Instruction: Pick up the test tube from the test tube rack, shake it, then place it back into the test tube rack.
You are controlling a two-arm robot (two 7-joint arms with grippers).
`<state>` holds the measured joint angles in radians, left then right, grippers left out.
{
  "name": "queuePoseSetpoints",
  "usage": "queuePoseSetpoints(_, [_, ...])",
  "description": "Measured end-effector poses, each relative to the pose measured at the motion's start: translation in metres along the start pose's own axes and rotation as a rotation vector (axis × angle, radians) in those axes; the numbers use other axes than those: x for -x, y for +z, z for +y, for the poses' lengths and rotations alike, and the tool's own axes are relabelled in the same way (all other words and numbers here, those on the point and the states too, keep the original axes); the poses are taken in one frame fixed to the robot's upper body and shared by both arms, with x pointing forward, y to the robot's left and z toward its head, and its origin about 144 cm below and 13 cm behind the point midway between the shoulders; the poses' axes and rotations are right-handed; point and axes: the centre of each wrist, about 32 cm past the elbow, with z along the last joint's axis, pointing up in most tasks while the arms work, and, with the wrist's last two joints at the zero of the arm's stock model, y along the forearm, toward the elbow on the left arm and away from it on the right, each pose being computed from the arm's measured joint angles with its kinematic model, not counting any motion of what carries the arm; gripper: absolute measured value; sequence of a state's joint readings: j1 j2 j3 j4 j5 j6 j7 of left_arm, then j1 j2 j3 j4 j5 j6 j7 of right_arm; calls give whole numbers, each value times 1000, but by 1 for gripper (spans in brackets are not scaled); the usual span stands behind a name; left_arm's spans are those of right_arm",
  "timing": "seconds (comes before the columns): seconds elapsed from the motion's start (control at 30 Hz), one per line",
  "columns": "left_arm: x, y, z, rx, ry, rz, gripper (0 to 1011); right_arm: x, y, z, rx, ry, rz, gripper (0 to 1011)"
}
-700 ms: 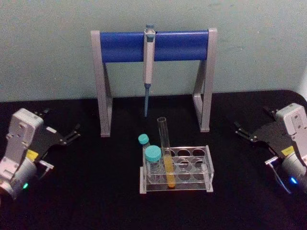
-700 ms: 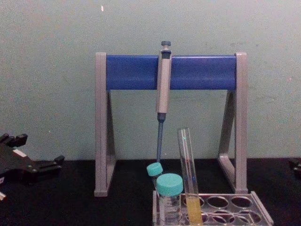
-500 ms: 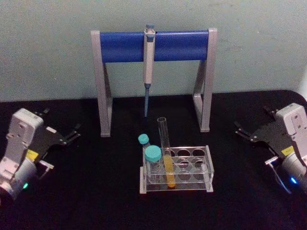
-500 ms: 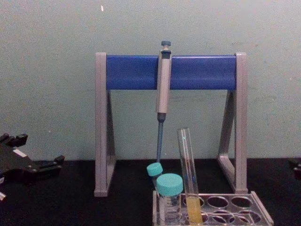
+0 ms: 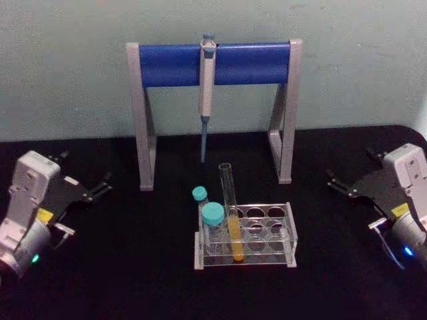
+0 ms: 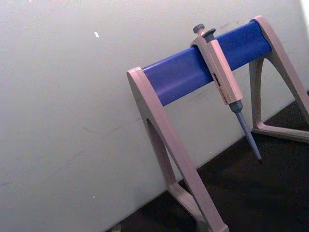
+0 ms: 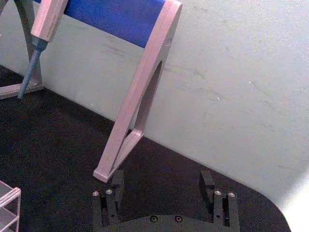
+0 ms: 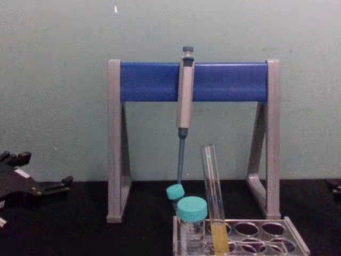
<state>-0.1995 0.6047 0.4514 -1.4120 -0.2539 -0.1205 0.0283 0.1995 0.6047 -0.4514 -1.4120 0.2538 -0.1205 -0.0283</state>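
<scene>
The test tube point(image 5: 231, 210) stands slightly tilted in the clear test tube rack point(image 5: 267, 261) near the table's middle, with yellow-orange liquid in its lower part. From the chest view the test tube point(image 8: 214, 197) rises well above the rack point(image 8: 298, 237). My left gripper point(image 5: 87, 170) rests open at the far left of the table, well apart from the rack, and appears at the chest view's left edge point(image 8: 42, 170). At the far right my right gripper point(image 5: 350, 167) is open too, its two fingers spread wide in the right wrist view point(image 7: 161, 186) with nothing between them.
A tall grey-legged stand with a blue crossbar point(image 5: 213, 63) stands behind the rack, and a grey pipette point(image 5: 207, 80) hangs from it. Two teal-capped vials point(image 5: 213, 217) sit in the rack's left end beside the tube. The tabletop is black, and a pale wall is behind it.
</scene>
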Motion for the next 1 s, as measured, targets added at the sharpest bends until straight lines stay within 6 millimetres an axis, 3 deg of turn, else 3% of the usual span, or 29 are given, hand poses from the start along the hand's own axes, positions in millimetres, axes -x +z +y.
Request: queuePoseSetpoints(1.0, [0, 0, 0, 0, 0, 0, 1001, 0, 0, 0, 0, 0, 0, 1000])
